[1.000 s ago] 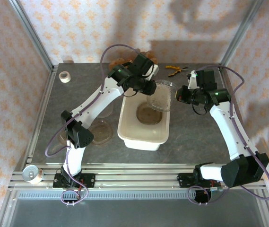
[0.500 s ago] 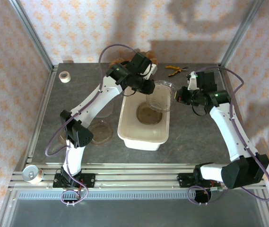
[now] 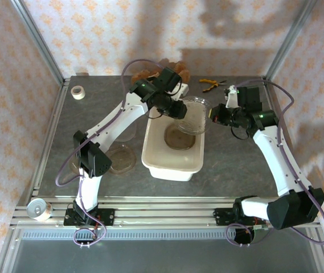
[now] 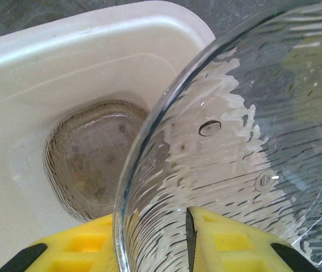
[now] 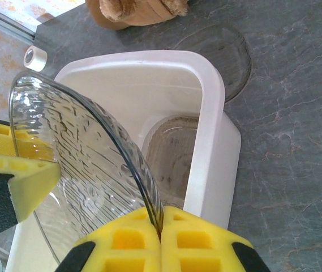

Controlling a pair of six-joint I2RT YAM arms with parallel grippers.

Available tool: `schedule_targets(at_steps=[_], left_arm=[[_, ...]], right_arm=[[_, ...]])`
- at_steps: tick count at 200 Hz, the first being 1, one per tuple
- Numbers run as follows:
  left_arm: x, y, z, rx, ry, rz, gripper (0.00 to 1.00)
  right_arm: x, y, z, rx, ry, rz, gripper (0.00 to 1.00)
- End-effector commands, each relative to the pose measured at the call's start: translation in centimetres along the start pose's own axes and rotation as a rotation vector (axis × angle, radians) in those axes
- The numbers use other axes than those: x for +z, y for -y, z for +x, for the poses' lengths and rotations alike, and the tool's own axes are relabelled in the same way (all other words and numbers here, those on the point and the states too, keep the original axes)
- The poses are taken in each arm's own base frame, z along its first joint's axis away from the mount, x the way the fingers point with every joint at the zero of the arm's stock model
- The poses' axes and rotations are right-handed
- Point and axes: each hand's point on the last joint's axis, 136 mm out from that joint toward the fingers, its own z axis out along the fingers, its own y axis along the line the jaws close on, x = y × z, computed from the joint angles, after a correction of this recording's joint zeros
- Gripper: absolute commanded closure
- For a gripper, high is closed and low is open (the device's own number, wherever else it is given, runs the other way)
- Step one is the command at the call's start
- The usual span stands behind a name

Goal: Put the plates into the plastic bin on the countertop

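"Where's that clear plate [image 3: 193, 118] got to?"

"Up in the air, tilted, over the far right corner of the plastic bin [image 3: 170, 166]. It's sticking out past the right rim and not set down yet."

"Who's got hold of it?"

"The right gripper [image 5: 161, 220] for certain. Its yellow fingers are clenched on the plate's edge, one on each face. The left gripper [image 3: 177, 109] has the opposite edge between its fingers, but I can't tell whether it's pinching or has gone slack."

"Anything actually inside?"

"One brownish plate [image 4: 93, 164] lies flat on the bottom, towards the far end, right under the one in the air. So I'd call it one done and a second close to done."

"And what's left?"

"A tinted plate [image 3: 120, 159] sits on the counter [image 3: 236, 165], just left of the bin beside the left arm. There may be another just beyond it, but the arm hides most of that spot, so I won't swear to it."

"So roughly halfway?"

"That's my guess. The raised plate needs lowering onto the one below and letting go. It's thin and slick-looking, so I'd want it low before either gripper lets go. Then whatever's out on the counter has to be fetched. The tape roll [image 3: 78, 92] in the far left corner isn't part of it."
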Motion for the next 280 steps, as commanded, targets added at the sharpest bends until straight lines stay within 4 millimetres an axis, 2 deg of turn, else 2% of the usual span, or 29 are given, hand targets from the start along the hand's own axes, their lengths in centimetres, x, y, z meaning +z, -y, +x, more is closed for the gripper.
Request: schedule_targets(at_steps=[1, 28, 50, 105, 228, 247, 260, 280], left_arm=[[-1.6, 1.3, -0.3, 0.019, 0.029, 0.056, 0.73], [-2.1, 0.8, -0.6, 0.013, 0.051, 0.027, 0.72], [-2.5, 0.2, -0.7, 0.008, 0.062, -0.012, 0.67], [-3.1, -0.6, -1.0, 0.009, 0.093, -0.067, 0.66], [-2.0, 0.3, -0.8, 0.005, 0.076, -0.021, 0.92], [-2.0, 0.1, -0.6, 0.005, 0.073, -0.034, 0.96], [-2.2, -0.2, -0.5, 0.000, 0.074, -0.049, 0.98], [-2.6, -0.8, -0.4, -0.022, 0.091, -0.052, 1.00]], right_arm=[[-0.6, -1.6, -0.9, -0.028, 0.045, -0.068, 1.00], [-0.3, -0.8, -0.5, -0.022, 0.022, -0.026, 1.00], [0.1, -0.2, -0.2, -0.011, 0.005, -0.001, 1.00], [0.4, 0.1, -0.2, -0.004, -0.004, 0.008, 1.00], [1.3, -0.1, -0.4, 0.015, -0.023, -0.013, 1.00], [1.5, 0.2, -0.5, 0.026, -0.022, 0.003, 0.89], [1.5, 0.2, -0.7, 0.026, -0.020, 0.008, 0.70], [1.2, 0.3, -1.2, 0.021, 0.005, 0.017, 0.46]])
